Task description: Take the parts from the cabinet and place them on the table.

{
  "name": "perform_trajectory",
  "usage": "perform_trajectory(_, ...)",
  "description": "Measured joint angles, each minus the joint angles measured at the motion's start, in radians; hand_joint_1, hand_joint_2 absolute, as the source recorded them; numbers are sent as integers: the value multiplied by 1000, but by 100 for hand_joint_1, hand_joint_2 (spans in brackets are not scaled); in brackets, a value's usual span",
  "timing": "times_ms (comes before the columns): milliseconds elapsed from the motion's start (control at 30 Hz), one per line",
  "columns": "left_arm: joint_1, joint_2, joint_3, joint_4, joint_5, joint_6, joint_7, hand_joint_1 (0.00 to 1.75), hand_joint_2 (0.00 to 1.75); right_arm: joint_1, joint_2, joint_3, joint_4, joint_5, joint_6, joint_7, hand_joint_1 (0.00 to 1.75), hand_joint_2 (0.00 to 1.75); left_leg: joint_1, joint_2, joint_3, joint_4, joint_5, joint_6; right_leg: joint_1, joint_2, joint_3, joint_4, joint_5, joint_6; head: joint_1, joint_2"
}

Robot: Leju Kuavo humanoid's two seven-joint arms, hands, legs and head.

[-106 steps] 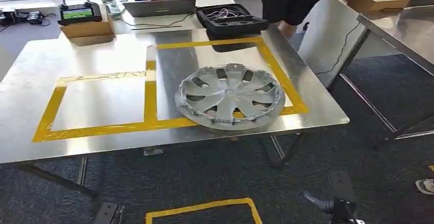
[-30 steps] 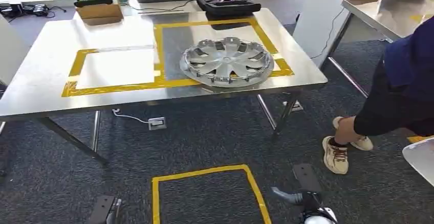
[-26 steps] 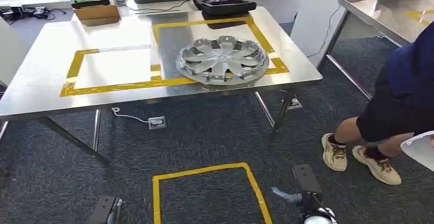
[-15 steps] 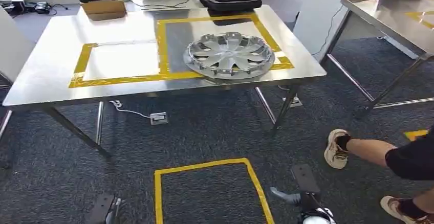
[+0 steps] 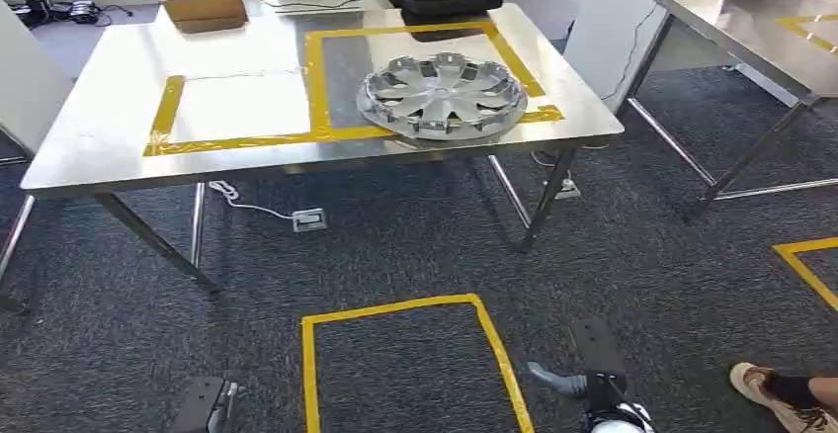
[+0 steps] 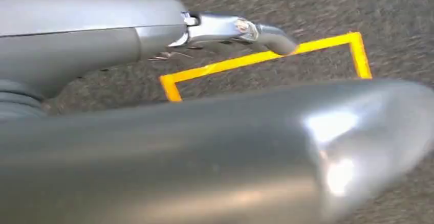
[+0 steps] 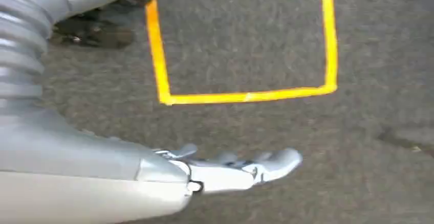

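Tabletop (image 5: 109, 107): brushed steel, semi-gloss, glare patches. Hubcap (image 5: 442, 97): silver plastic, satin sheen. Tape (image 5: 316, 77): yellow, smooth, slightly glossy. Carpet (image 5: 395, 245): dark grey, rough matt pile. Box (image 5: 206, 8): matt cardboard. Left hand (image 6: 240, 29) and right hand (image 7: 230, 170): polished silver, smooth.

Person's shoe (image 5: 781, 399) cut by edge

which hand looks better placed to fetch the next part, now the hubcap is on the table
Neither clearly. The hubcap lies on the table. The left hand and the right hand both hang over the carpet holding nothing. No cabinet is in sight, so the choice stays open.
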Motion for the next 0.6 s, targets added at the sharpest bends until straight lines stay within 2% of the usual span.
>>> perform_trajectory(33,0,0,0,0,0,0,0,0,0,0,0,0,-2,-1,0,1,0,175,-2,1,-1,-3,-1,0,-4,1,1,-10,7,-1,0,0)
perform_trajectory(67,-1,1,0,-1,0,0,-1,0,0,-1,0,2,-3,-1,-1,1,0,175,-4,1,-3,-8,-20,23,-5,2,-3,-14,13,8,0,0)
perform_trajectory(100,-1,1,-1,-2,3,0,-3,0,0,-1,0,4,-3,-1,-1,2,0,175,-5,1,-5,-9,-16,28,-4,2,-6,-14,17,0,-1,0)
perform_trajectory(167,-1,1,-1,-4,6,0,-7,0,0,2,0,10,-3,-1,-1,2,0,175,-3,1,-4,-17,15,12,-1,2,-9,-10,19,-4,-1,0)
perform_trajectory(267,-1,1,-2,-7,8,-2,-12,0,0,2,0,14,-3,-5,-2,3,0,175,-3,0,-6,-19,21,5,-1,2,-17,-5,23,-10,-1,0)
perform_trajectory(333,-1,2,-6,-7,10,-2,-15,0,0,2,-1,17,-3,-11,-4,3,0,175,-2,0,-8,-20,26,-3,-1,2,-20,-2,23,-11,-1,0)
perform_trajectory(600,-3,2,-12,-10,14,-2,-21,0,0,2,-1,31,-3,-24,-8,0,0,175,-2,0,-11,-20,27,-5,-1,2,-22,-1,24,-11,-1,0)
